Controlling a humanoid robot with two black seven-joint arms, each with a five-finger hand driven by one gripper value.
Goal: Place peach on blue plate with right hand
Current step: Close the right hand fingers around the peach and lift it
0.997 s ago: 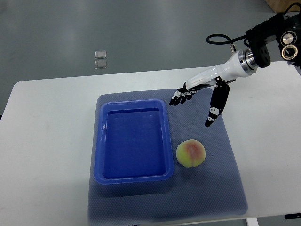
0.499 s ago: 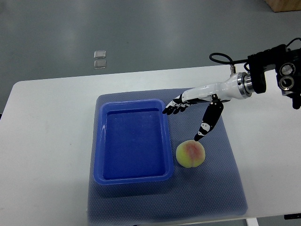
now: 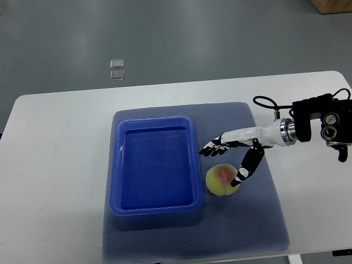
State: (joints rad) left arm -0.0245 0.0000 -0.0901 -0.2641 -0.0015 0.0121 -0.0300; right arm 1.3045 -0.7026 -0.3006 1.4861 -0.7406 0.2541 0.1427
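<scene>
Change: over the last second the right hand (image 3: 231,159) has dropped from above the far right part of the grey mat (image 3: 258,220) to the peach (image 3: 223,180), its arm swinging lower along the table's right edge.
Hand state: fingers (image 3: 212,148) spread and pointing toward the blue tray's right wall, thumb (image 3: 243,171) angled down onto the peach's right side; the hand is apart, not yet closed round the fruit.
Meaning for the task: the reach looks finished and the grasp about to begin; lifting and placing are still to come.
Peach: on the mat, just beside the near right corner of the blue tray (image 3: 156,208), seemingly unmoved throughout.
Container: the blue tray, a deep rectangular plate, sits on the mat's left half and holds nothing visible.
Table: white, carrying the mat; the left arm is out of sight.
Risk: a thumb pressing from one side alone could roll the peach toward the tray wall.
</scene>
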